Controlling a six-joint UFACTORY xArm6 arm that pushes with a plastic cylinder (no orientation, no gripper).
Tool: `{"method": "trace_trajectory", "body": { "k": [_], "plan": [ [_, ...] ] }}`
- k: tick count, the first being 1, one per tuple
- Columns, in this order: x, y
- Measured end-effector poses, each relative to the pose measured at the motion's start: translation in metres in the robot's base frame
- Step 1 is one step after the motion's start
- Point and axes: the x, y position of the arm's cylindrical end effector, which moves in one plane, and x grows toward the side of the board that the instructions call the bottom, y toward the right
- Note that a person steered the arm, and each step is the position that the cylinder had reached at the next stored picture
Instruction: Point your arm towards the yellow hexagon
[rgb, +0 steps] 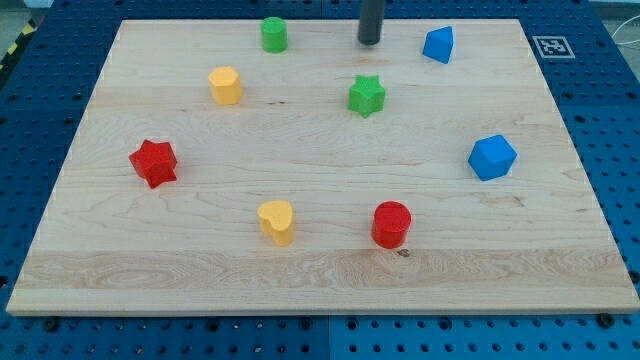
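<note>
Camera view. The wooden board (320, 270) carries eight blocks. My tip (369, 41) stands near the view's top edge, between the green cylinder (274, 34) on the view's left and the blue triangular block (439, 45) on the view's right, touching neither. The arm carries no jaws; it ends in a plain rod, so there is no opening or closing state to report.

The yellow hexagon (226, 85) lies in the upper-left part of the board, to the view's left of my tip and somewhat lower. The green cylinder sits above that line of approach and the green star (367, 95) sits below my tip, slightly toward the view's bottom; neither appears to block a straight path to the target.

Other blocks are well apart from this path: the red star (153, 162) at the view's left, the yellow heart (277, 220) and the red cylinder (391, 224) near the view's bottom, and the blue cube (492, 157) at the view's right.

Judgement: the required move is leftward and slightly downward in the view, stopping just short of contact.
</note>
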Motion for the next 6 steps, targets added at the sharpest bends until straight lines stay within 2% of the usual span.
{"method": "trace_trajectory", "body": {
  "k": [1, 3, 6],
  "plan": [
    [0.006, -0.043],
    [0.044, -0.079],
    [0.059, -0.135]
  ]
}}
